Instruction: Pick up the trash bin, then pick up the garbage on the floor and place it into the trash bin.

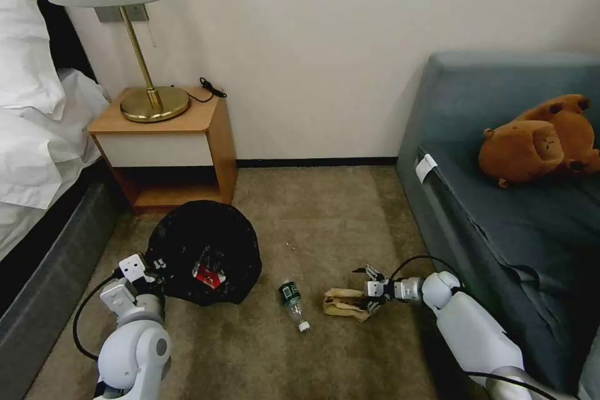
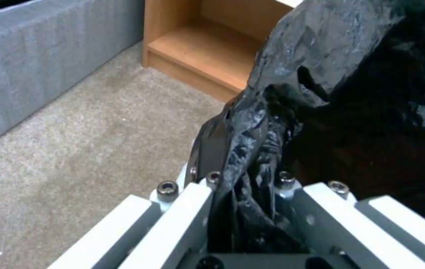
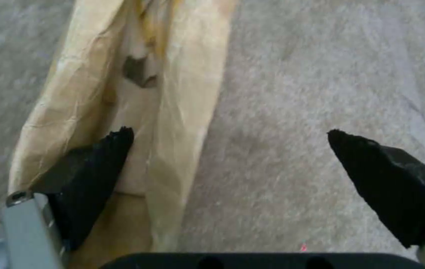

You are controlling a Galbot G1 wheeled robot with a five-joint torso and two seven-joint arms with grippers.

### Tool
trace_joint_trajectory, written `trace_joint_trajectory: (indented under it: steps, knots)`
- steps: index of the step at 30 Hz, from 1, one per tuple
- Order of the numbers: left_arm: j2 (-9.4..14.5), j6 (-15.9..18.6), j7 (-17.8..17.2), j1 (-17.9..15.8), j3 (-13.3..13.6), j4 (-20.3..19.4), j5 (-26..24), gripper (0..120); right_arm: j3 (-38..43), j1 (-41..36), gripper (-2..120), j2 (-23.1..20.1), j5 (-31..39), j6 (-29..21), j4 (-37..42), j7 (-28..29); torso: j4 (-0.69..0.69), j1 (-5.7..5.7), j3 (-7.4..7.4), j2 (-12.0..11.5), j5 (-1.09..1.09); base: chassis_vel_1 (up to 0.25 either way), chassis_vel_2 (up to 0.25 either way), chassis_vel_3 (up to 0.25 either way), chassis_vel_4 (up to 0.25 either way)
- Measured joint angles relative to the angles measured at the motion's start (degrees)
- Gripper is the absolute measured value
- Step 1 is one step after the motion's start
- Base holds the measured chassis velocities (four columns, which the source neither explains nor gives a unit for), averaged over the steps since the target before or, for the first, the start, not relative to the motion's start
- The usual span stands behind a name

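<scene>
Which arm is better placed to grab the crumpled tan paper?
Right: the right gripper is open at the crumpled tan paper; the left gripper is shut on the black-lined trash bin.

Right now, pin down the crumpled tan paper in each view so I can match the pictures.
Head view: crumpled tan paper on the carpet, between the clear bottle and the open right gripper.
Left wrist view: aimed elsewhere; left gripper clamps the trash bin liner by the nightstand.
Right wrist view: paper beneath one of the spread jaws, the other over carpet.
Shared landmark: the beige carpet.
</scene>
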Motion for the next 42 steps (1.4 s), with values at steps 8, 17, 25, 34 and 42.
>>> trace_joint_trajectory:
  steps: [8, 17, 25, 34, 42]
  knots:
    - [-0.6, -0.1, 0.0, 0.0, 1.1, -0.2, 0.4, 1, 1.9, -2.4, 73, -0.4, 0.1, 1.2, 1.2, 0.6, 0.00, 0.00, 0.00, 0.0, 0.00, 0.000, 0.000, 0.000, 0.000]
    - [0.1, -0.1, 0.0, 0.0, 0.8, -0.2, 0.0, 1, 1.3, -3.5, 39, -0.1, 3.6, 0.5, 1.8, 1.8, 0.00, 0.00, 0.00, 0.0, 0.00, 0.000, 0.000, 0.000, 0.000]
    - [0.1, -0.2, 0.0, -0.1, 0.8, 0.0, -0.2, 1, 1.0, -4.0, 11, -0.2, 4.6, 0.2, 2.0, 2.5, 0.00, 0.00, 0.00, 0.0, 0.00, 0.000, 0.000, 0.000, 0.000]
    - [-0.1, -0.4, 0.0, -0.2, 0.7, 0.3, -0.3, 1, 0.7, -4.1, 0, -0.3, 5.5, -0.2, 2.9, 3.1, 0.00, 0.00, 0.00, 0.0, 0.00, 0.000, 0.000, 0.000, 0.000]
    - [-0.2, -0.4, 0.0, -0.2, 1.0, 0.3, -0.2, 1, -1.2, -4.2, 0, -0.9, 12.3, -1.6, 5.4, 5.8, 0.00, 0.00, 0.00, 0.0, 0.00, 0.000, 0.000, 0.000, 0.000]
